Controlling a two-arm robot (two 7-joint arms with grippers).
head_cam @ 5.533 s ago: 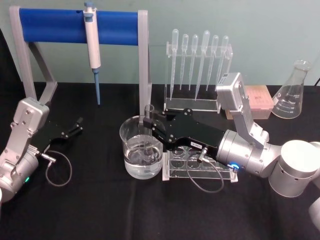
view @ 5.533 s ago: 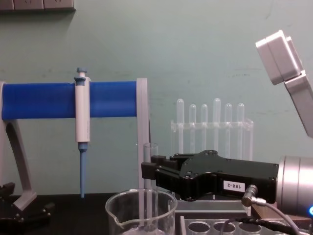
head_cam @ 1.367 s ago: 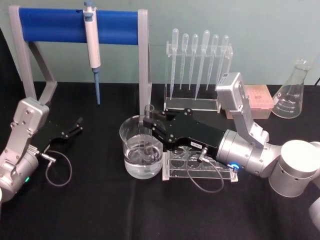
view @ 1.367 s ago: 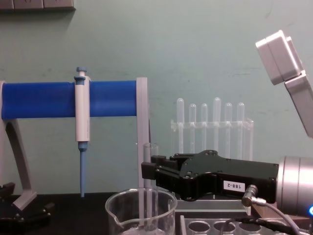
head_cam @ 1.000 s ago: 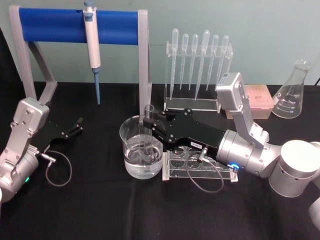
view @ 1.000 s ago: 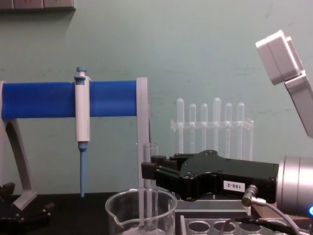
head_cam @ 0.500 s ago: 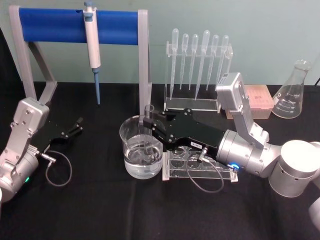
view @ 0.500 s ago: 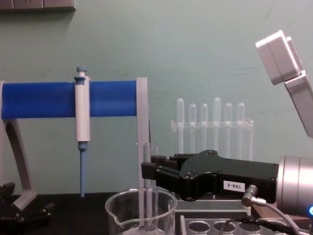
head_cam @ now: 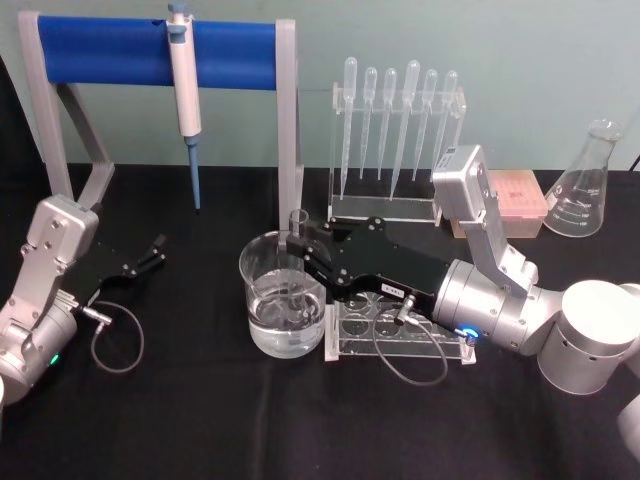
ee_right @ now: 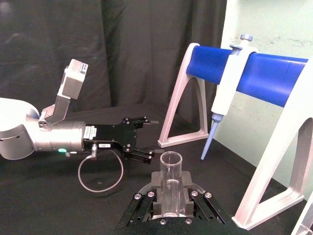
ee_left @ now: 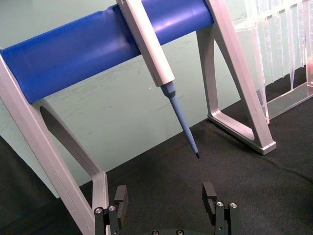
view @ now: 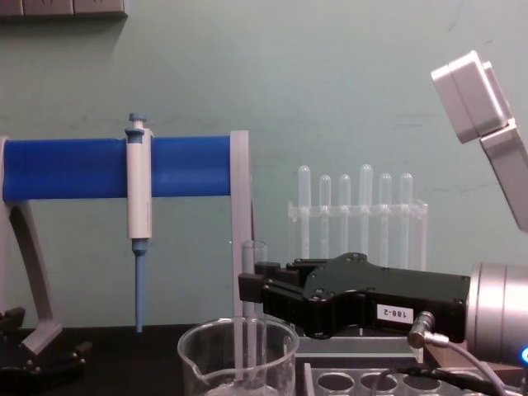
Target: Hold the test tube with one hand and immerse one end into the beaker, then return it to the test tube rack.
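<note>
Lab: pipettes [head_cam: 400,110], flask [head_cam: 585,190], beaker [head_cam: 257,300].

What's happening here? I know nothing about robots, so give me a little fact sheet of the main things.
Right gripper: shut on the test tube, reaching over the beaker
Test tube: upright, lower end down inside the beaker
Beaker: partly filled with clear liquid, right beside the rack
Left gripper: open, parked at far left, holding nothing
</note>
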